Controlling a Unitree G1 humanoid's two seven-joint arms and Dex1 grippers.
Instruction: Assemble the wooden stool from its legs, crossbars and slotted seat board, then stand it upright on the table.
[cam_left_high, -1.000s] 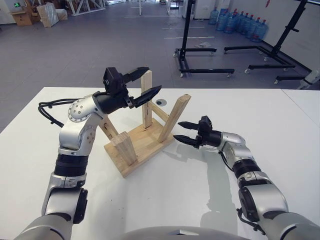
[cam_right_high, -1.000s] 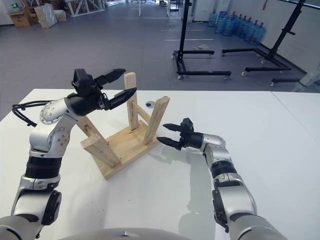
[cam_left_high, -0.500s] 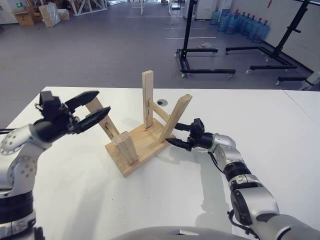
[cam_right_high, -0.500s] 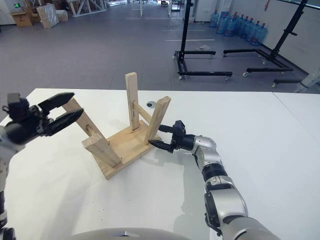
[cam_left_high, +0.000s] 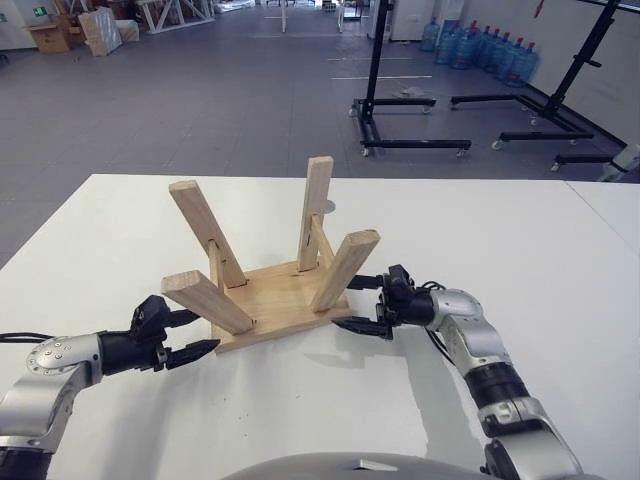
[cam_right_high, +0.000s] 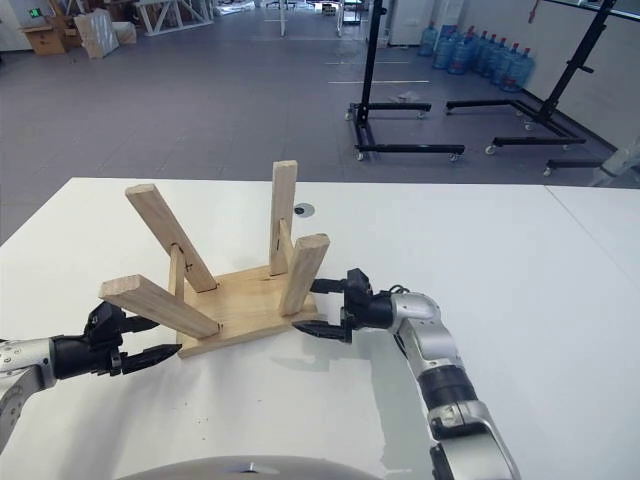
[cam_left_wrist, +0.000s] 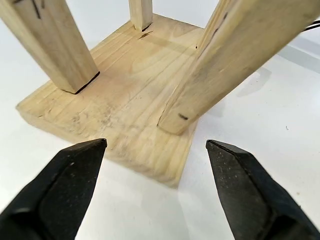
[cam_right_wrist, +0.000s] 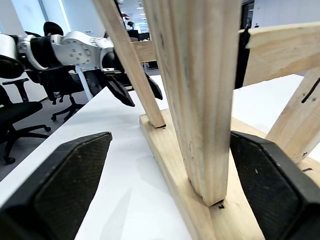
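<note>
- Stool (cam_left_high: 270, 288) sits upside down at the centre of the frame on the white bench (cam_left_high: 560, 250). Its seat board (cam_left_high: 285, 298) is flat down and its four legs (cam_left_high: 316, 205) splay upward, so I judge flipping it is what remains.
- The seat board lies between my two claws, its long side running across the frame from lower left toward the right.
- My left claw (cam_left_high: 203, 331), at lower left, is spread wide and empty, its tips just off the board's near-left corner, under the leaning front-left leg (cam_left_high: 205, 303).
- My right claw (cam_left_high: 345, 303), right of centre, is also spread and empty, with one finger on each side of the foot of the front-right leg (cam_left_high: 345, 265). I cannot tell whether it touches.
- The right claw looks closer to the stool than the left.
- The wood is pale, raw and square-cut, with visible grain and crisp edges. The bench looks smooth, so the board may slide.
</note>
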